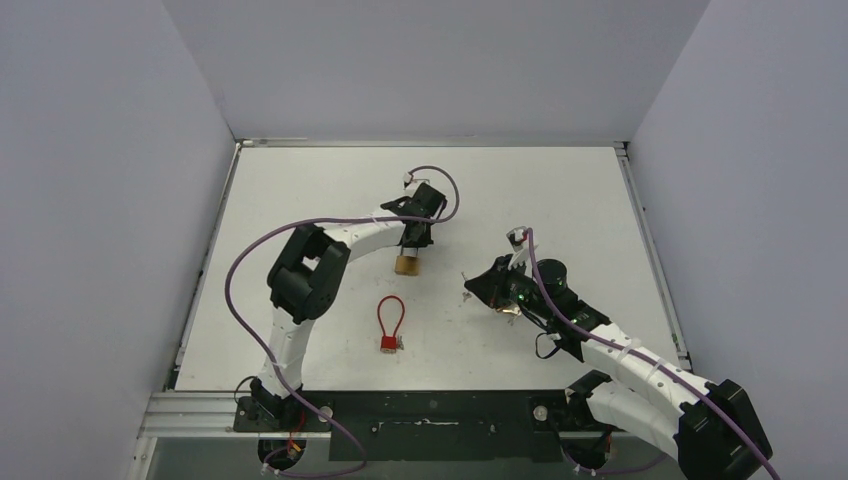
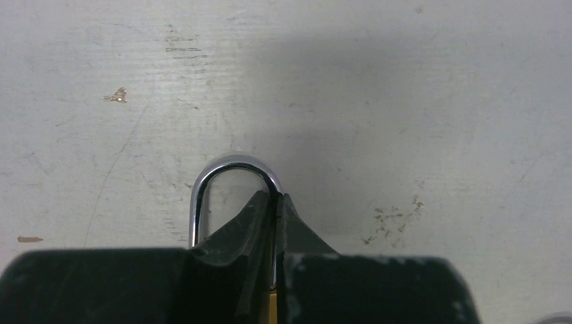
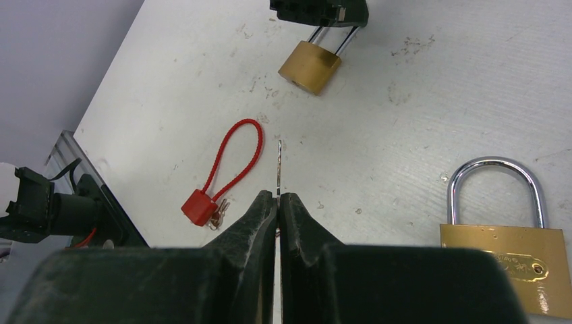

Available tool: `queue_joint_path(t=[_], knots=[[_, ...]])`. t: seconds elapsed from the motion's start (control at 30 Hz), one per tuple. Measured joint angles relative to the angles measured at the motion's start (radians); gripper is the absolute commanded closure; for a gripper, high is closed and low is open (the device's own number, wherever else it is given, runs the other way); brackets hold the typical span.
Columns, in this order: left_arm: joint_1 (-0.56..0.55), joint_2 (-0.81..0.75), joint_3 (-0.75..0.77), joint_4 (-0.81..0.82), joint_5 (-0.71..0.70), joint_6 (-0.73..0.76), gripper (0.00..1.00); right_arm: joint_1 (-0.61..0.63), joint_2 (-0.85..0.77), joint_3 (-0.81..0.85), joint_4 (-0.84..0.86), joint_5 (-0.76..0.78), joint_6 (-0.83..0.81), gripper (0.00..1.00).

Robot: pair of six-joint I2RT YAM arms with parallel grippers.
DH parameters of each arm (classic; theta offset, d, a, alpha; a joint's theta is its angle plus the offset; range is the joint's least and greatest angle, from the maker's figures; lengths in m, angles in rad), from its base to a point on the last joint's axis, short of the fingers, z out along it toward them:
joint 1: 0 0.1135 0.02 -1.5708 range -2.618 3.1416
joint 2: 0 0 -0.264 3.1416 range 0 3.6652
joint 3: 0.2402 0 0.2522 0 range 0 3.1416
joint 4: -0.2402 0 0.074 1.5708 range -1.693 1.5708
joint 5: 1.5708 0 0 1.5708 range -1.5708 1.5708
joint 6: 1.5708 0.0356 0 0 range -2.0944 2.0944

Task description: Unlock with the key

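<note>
My left gripper point(image 1: 411, 244) is shut on the silver shackle point(image 2: 233, 169) of a brass padlock point(image 1: 407, 265). The padlock's body points toward the near side of the table. In the right wrist view the same padlock point(image 3: 310, 66) hangs from the left gripper point(image 3: 320, 10) at the top. My right gripper point(image 1: 480, 290) is shut on a thin silver key point(image 3: 279, 165), seen edge-on, its blade sticking out past the fingertips point(image 3: 266, 206). The key is to the right of the held padlock and well apart from it.
A red cable lock point(image 1: 390, 325) lies on the white table point(image 1: 560, 190) between the arms, with small keys point(image 3: 219, 212) at its body. A second brass padlock point(image 3: 502, 260) lies flat under the right wrist. Grey walls enclose the table.
</note>
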Motion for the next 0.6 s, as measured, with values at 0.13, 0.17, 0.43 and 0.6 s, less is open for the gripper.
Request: queue_joint_path(t=[0.13, 0.17, 0.43, 0.6], knots=[[-0.014, -0.024, -0.043, 0.045, 0.035, 0.044, 0.84, 0.0, 0.001, 0.0, -0.001, 0.004, 0.005, 1.0], [-0.019, -0.033, -0.06, 0.052, 0.043, 0.05, 0.8, 0.0, 0.001, 0.0, -0.001, 0.006, 0.006, 1.0], [-0.04, -0.039, -0.056, 0.015, 0.048, 0.046, 0.74, 0.0, 0.006, 0.0, -0.002, 0.016, 0.012, 1.0], [-0.039, -0.021, -0.018, -0.034, 0.048, 0.024, 0.82, 0.0, 0.006, 0.0, -0.002, 0.026, 0.019, 1.0]])
